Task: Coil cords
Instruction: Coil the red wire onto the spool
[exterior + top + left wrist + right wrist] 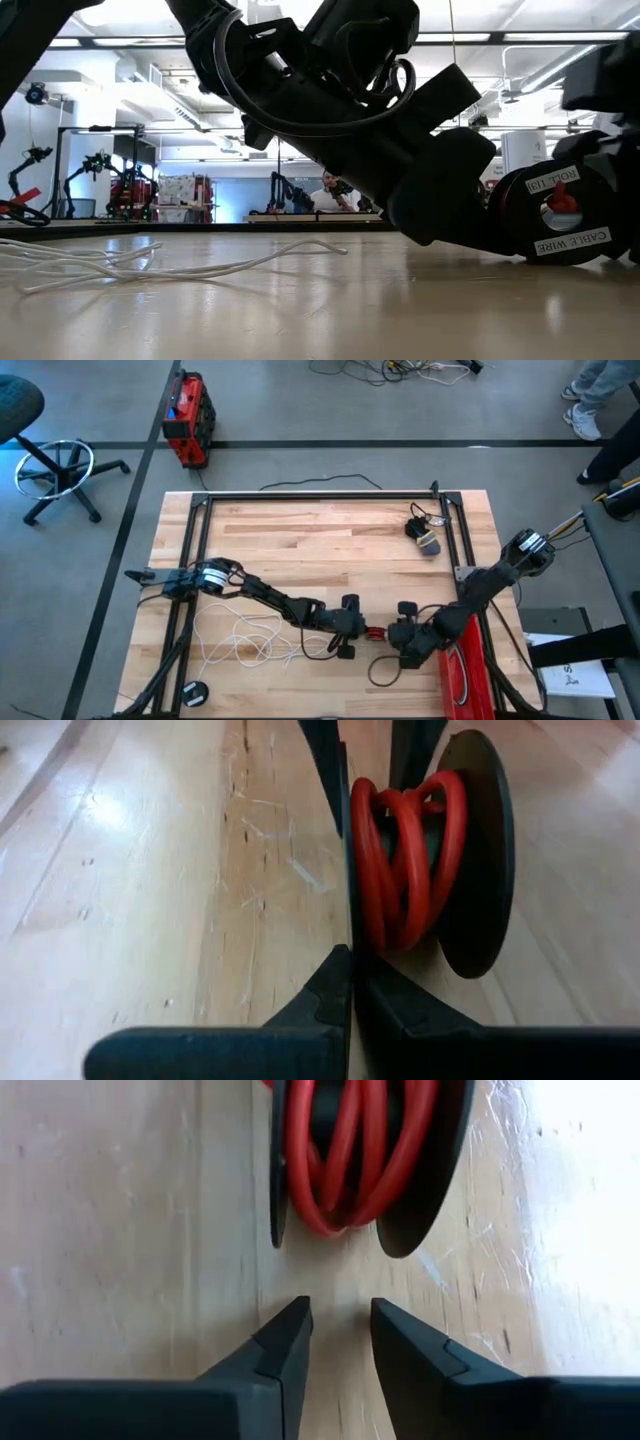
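A black spool wound with the red cord stands at the table's middle near the front, between my two grippers. My left gripper comes from the left and is shut on it. My right gripper faces the spool from the right, open, its fingertips a short way off and touching nothing. The white cord lies in loose loops on the table under the left arm and also shows in the low view. The right arm's own thin black cable hangs in a loop below the right gripper. My left gripper pinches the rim of one black flange of the spool between its two fingers. The fingers come in level from the table's left, in line with that flange. The spool stands on edge, its labelled face toward the near edge and its lower rim at the tabletop.
A red case lies under the right arm at the near right. A small black coil sits at the near left corner, and a dark bundle with a plug at the far right. Black frame rails border the table.
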